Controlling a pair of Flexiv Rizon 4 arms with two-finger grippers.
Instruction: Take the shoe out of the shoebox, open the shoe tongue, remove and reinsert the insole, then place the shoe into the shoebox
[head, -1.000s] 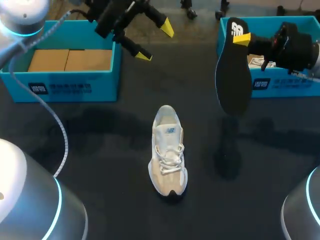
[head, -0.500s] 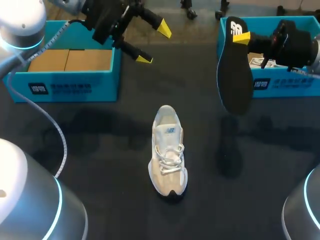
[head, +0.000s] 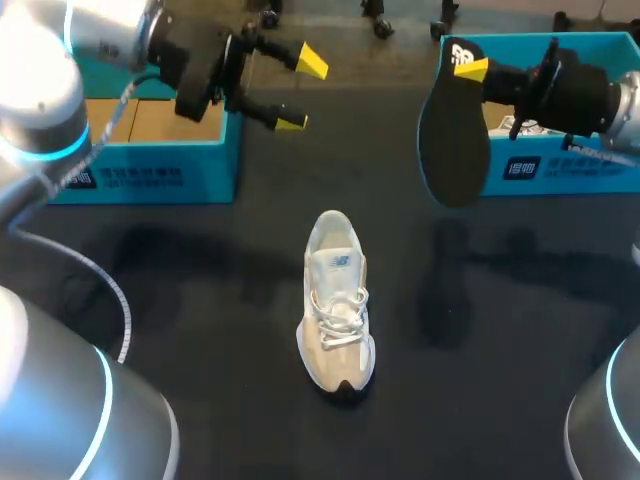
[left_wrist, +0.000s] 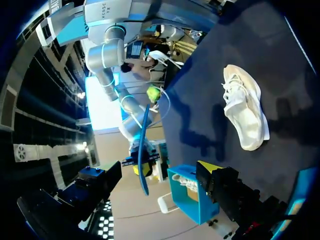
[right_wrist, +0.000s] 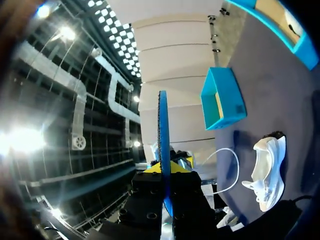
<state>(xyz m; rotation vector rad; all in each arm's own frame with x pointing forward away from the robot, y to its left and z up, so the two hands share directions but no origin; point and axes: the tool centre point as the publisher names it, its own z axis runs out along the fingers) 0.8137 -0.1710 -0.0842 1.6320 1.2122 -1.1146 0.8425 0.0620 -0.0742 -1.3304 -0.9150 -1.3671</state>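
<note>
Right end effector pinches the dark insole by its heel end, hanging it over the table beside the white shoe standing mid-table; reinsertion likely calls for feeding the toe end in first while the wide-open left end effector steadies the shoe.

Left arm and right arm are silver with cyan-lit rings, left claw and right claw black, yellow-tipped.
</note>
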